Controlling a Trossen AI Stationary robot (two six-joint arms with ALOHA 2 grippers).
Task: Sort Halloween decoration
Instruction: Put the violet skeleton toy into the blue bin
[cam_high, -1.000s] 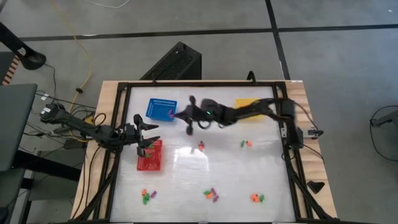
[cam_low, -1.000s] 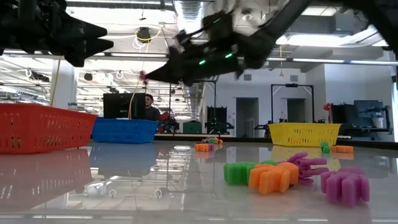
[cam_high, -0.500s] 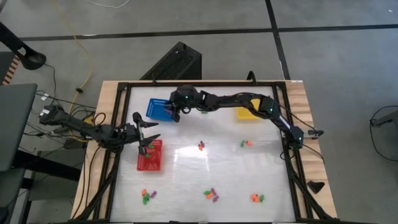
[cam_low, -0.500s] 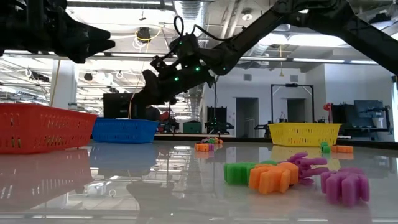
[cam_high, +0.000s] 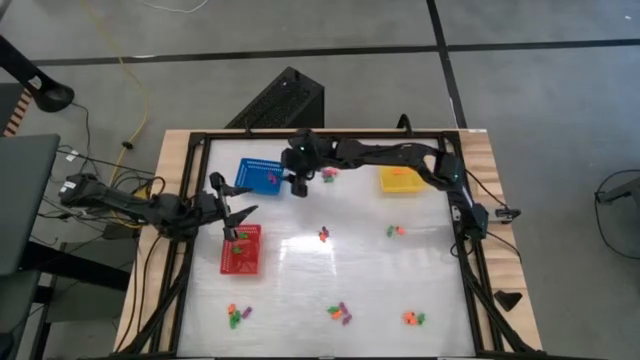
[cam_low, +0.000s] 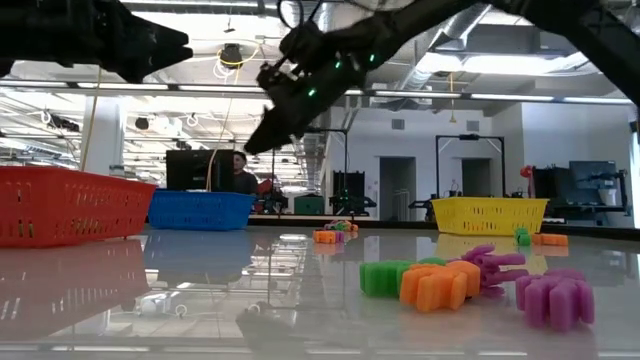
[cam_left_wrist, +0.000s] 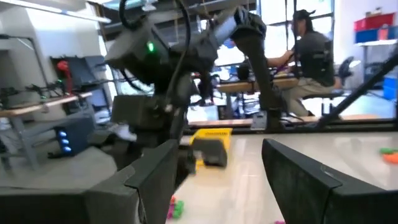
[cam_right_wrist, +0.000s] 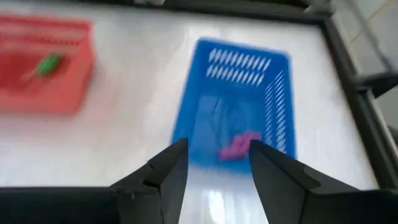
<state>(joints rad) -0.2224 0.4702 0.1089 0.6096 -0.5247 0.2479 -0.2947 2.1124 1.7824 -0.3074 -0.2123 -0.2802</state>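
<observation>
My right tool now hangs open and empty beside the blue basket. The purple trinket it carried lies inside. My left tool stays wide open above the red basket.

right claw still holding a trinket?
No: the right claw is open and empty, and a purple trinket lies in the blue basket.

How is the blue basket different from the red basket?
The blue basket has a purple trinket inside; the red basket has two green trinkets. The right tool is open above the blue one; the open left tool is by the red one. Both are mesh.
</observation>
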